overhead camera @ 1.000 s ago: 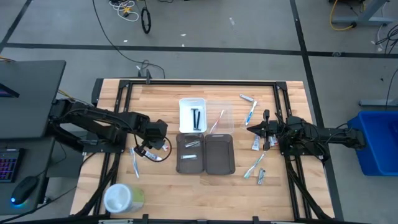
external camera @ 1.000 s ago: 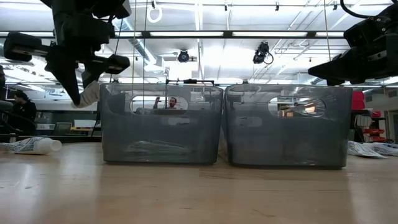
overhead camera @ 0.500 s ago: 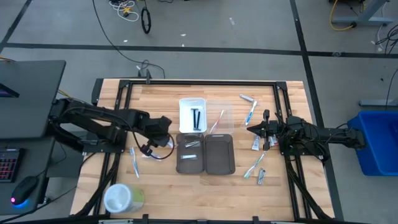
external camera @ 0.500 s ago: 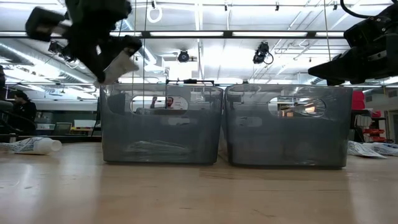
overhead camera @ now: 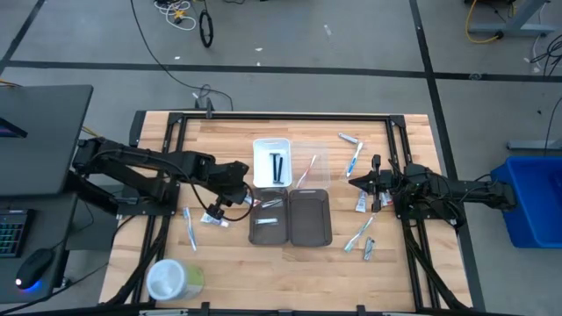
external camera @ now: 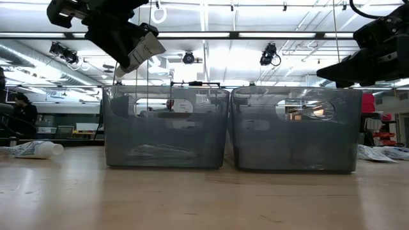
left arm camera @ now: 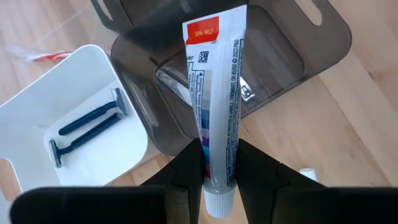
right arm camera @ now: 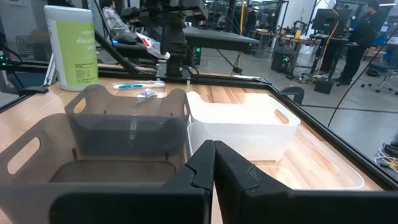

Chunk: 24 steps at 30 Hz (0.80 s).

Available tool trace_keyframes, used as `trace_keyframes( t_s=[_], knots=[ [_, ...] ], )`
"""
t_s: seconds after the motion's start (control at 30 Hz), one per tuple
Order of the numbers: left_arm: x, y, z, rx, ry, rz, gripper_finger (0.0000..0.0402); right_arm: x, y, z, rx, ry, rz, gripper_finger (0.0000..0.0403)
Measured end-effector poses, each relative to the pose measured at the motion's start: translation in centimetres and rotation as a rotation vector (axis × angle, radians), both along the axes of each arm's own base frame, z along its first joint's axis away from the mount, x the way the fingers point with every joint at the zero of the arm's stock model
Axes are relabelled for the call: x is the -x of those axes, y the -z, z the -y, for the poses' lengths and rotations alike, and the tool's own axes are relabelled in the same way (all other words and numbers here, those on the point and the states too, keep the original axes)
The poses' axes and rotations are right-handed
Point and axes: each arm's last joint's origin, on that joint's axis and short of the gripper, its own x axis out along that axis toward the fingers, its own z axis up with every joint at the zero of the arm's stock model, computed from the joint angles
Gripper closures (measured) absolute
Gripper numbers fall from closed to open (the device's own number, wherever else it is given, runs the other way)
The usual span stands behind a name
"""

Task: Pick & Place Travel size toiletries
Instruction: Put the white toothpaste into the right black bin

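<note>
My left gripper (overhead camera: 239,181) hangs above the table, just left of the left grey tray (overhead camera: 268,230), shut on a white toothpaste tube (left arm camera: 214,87) with a red mark at its flat end. The low view shows that tube (external camera: 142,50) high up and tilted. In the left wrist view the left grey tray (left arm camera: 267,99) lies under the tube, and the white tray (left arm camera: 93,68) holds two black razors (left arm camera: 87,127). My right gripper (overhead camera: 355,182) waits shut at the table's right. More tubes and toothbrushes lie flat on the table at left (overhead camera: 190,230) and right (overhead camera: 358,235). My left gripper pinches the tube near its cap end (left arm camera: 214,171) between its two fingers. The white cap (left arm camera: 219,203) sticks back toward the wrist, and the flat end (left arm camera: 202,30) points away along the fingers. They slant down from the table's left. The tube is lifted clear.
A second grey tray (overhead camera: 309,217) stands beside the first, with a clear tray (overhead camera: 310,162) behind it. A round white-and-green container (overhead camera: 172,279) stands at the near left corner. A small tube (overhead camera: 214,219) lies below my left arm.
My left gripper has risen and gone toward the table's right, toward the left grey tray, tipping and rolling as it went. The tube has gone with it, held throughout, and now slants up over the tray's left edge.
</note>
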Motion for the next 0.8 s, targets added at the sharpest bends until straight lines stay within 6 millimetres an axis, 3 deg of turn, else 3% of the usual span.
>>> trace_keyframes(
  t_s=[0.33, 0.8],
  knots=[
    [-0.5, -0.3, 0.0, 0.022, -0.041, 0.054, 0.0313, 0.0, 0.0, 0.0, 0.000, 0.000, -0.001, 0.0390],
    [-5.4, -2.3, 0.4, 0.038, -0.106, 0.106, 0.0313, 0.0, 0.0, 0.0, 0.000, 0.000, 0.000, 0.0390]
  ],
)
